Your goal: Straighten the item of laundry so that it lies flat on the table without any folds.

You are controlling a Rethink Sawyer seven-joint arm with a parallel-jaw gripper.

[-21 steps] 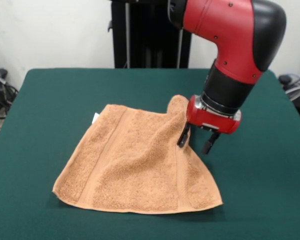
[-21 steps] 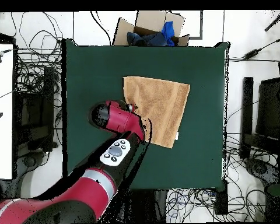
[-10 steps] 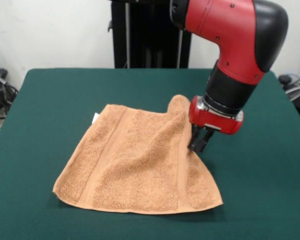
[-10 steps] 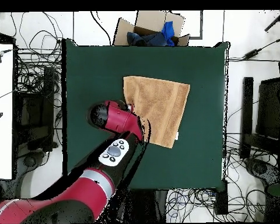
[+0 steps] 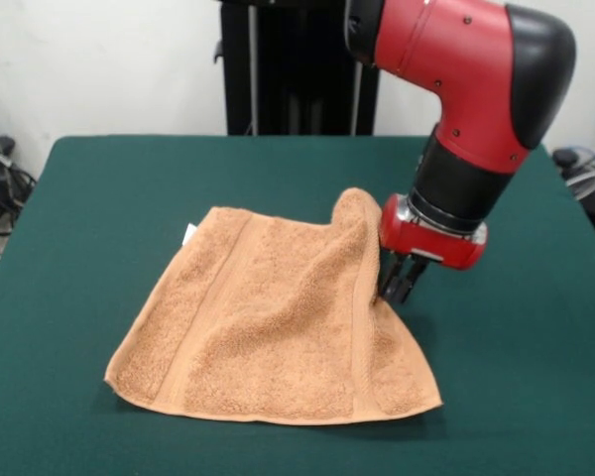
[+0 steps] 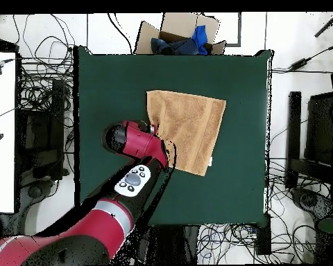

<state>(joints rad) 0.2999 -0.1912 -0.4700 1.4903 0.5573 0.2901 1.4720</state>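
Claw (image 5: 395, 288) pinched on raised towel (image 5: 268, 322) edge, cloth spread beside it.

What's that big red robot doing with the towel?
The red and black robot arm is trying to smooth out a small tan terry-cloth towel on the big dark green table. Right now its gripper is pinched shut on the towel's edge, where one corner is bunched up into a raised hump. The rest of the towel lies mostly flat, so that lifted corner is what is left to straighten.
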